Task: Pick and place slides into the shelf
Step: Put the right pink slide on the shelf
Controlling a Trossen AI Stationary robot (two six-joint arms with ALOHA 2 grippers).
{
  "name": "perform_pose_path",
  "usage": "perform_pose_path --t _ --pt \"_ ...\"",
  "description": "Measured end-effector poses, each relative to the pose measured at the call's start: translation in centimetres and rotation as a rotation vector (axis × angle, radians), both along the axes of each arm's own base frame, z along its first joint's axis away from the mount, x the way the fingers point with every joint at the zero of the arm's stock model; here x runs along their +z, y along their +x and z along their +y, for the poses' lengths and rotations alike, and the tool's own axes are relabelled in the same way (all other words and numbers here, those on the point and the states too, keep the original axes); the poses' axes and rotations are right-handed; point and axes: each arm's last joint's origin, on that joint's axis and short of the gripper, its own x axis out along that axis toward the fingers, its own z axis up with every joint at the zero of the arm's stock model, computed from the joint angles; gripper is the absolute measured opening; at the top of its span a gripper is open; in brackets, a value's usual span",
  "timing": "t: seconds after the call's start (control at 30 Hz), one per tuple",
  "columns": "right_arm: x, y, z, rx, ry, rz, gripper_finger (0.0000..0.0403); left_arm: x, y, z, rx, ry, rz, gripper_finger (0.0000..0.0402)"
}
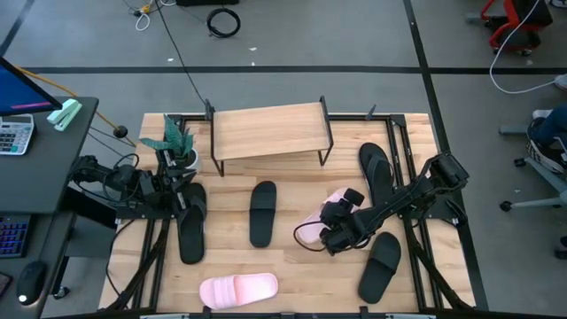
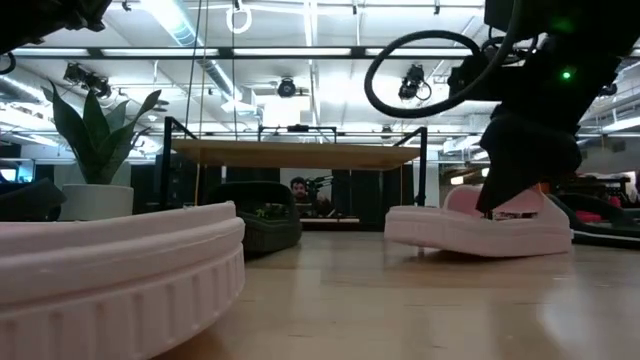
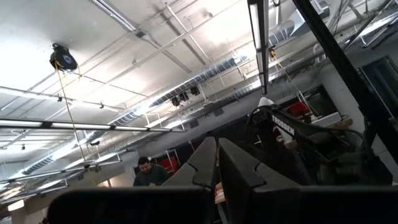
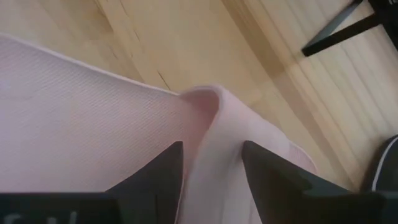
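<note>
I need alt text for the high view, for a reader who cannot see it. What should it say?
Seen from above, the right gripper is over a pink slide near the table's middle. Four black slides and another pink slide lie around, all off the shelf at the far edge. The left arm waits beside a potted plant.

Bare tabletop (image 1: 292,266) is lying open between the black slide (image 1: 263,213) and the right tool (image 1: 339,232), while a potted plant (image 1: 177,146) is crowding the shelf (image 1: 268,129) at its left end.
</note>
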Motion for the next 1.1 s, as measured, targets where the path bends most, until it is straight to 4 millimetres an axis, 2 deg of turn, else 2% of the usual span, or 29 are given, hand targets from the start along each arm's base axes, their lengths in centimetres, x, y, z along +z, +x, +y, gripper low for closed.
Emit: perform_pose_path --t 0.17,0.27,0.33,0.37,0.53,0.7,0.8,0.9,1.1 --pt "-0.1 -0.1 -0.1 0.001 -0.003 0.015 0.0125 0.0 0.0 0.0 0.0 0.0 0.0 0.0018" --pt "0.1 -0.3 -0.1 0.002 -0.002 0.016 0.0069 0.0 0.0 0.0 0.0 0.0 0.0 0.002" --pt "0.7 -0.5 0.0 0.01 0.008 0.001 0.0025 0.0 0.0 0.0 0.0 -0.001 0.0 0.0022" --pt "1.2 -0.5 0.2 0.019 0.014 -0.014 0.0015 0.0 0.0 0.0 -0.001 -0.001 -0.001 0.0023" --pt "6.0 -0.5 1.7 0.136 0.001 -0.186 0.0018 0.0 0.0 0.0 -0.001 -0.001 -0.001 0.0023" --pt "12.0 -0.8 2.0 0.34 -0.209 -0.343 0.0012 0.1 0.0 0.0 0.0 -0.001 -0.002 0.0015" --pt "14.4 -1.2 0.5 0.4 -0.397 -0.315 0.0013 0.1 -0.1 0.0 0.0 -0.003 -0.009 0.0014" --pt "15.7 -0.7 -1.8 0.435 -0.512 -0.225 0.0009 0.3 -0.2 0.1 0.0 -0.011 -0.03 0.0016" --pt "17.4 1.9 -8.8 0.406 -0.638 -0.09 0.0009 0.6 -0.4 0.2 0.0 -0.027 -0.072 0.0015"
